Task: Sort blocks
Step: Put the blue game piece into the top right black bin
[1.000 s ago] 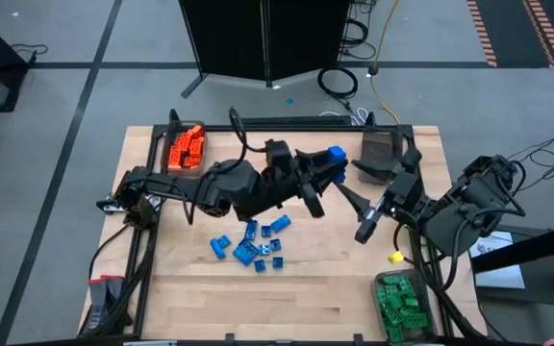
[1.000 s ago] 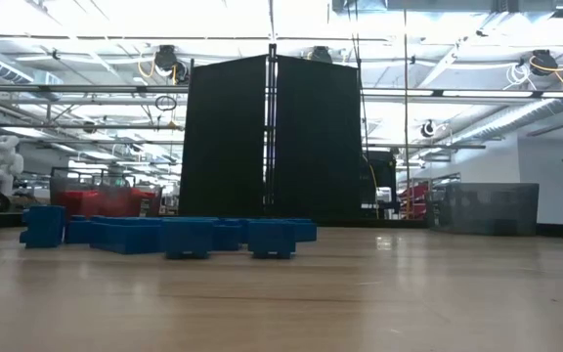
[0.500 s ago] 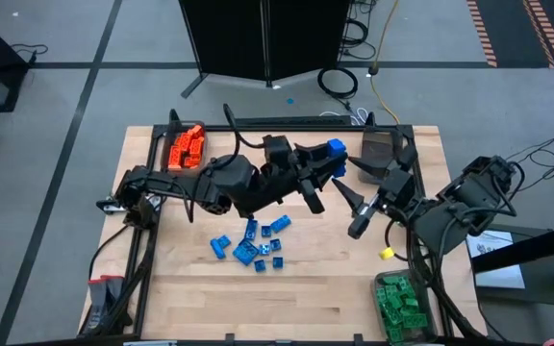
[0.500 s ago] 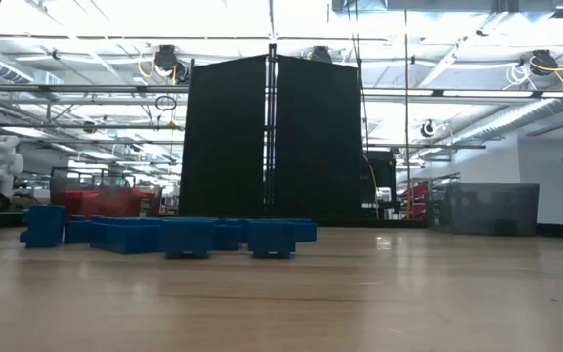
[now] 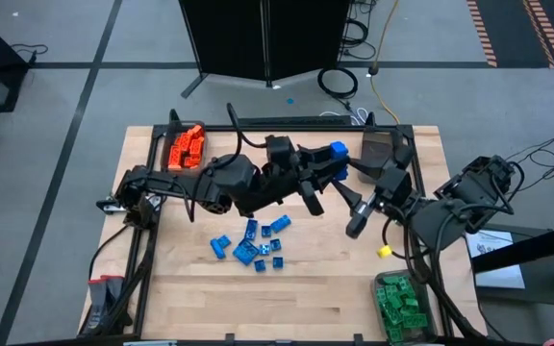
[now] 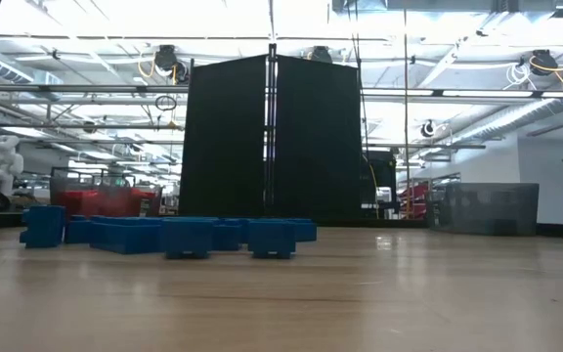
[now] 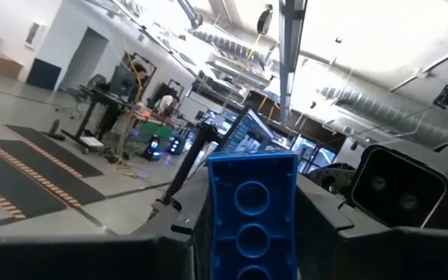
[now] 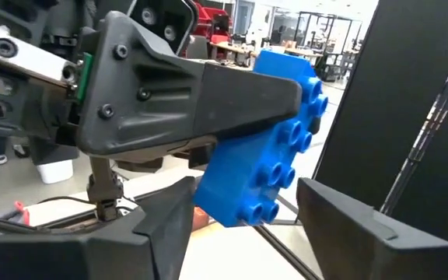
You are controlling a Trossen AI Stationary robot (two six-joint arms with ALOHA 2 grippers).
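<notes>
**Blue brick held aloft between two grippers**

Clamped in the left gripper (image 5: 327, 163): one blue studded brick (image 5: 336, 152), raised off the table, just above centre of the high view. Seen from the left wrist as an upright blue slab (image 7: 253, 214) with round hollows, pinched between two dark fingers (image 7: 185, 233). Seen from the right wrist with studs outward (image 8: 267, 148), gripped by the left arm's grey finger (image 8: 169, 97).

Just beside it, toward the right of the high view: right gripper (image 5: 352, 207), fingers apart, their dark tips (image 8: 341, 214) flanking the brick from below in the right wrist view, not touching it as far as can be told.

Below centre of the high view: a loose cluster of blue bricks (image 5: 253, 243) on the wooden table (image 5: 296, 298), the same cluster lined up at middle left in the low view (image 6: 164, 235). Near the right gripper, lower right: a single yellow thing moving with the right arm.

Upper left corner of the table: a bin of orange bricks (image 5: 187, 147). Lower right corner: a bin of green bricks (image 5: 402, 306). Upper right of the table, behind the right gripper: a dark translucent bin (image 5: 378, 150), contents not discernible.

Beyond the table's far edge, top centre: a black panel (image 5: 263, 38), also filling the middle of the low view (image 6: 272, 142).
</notes>
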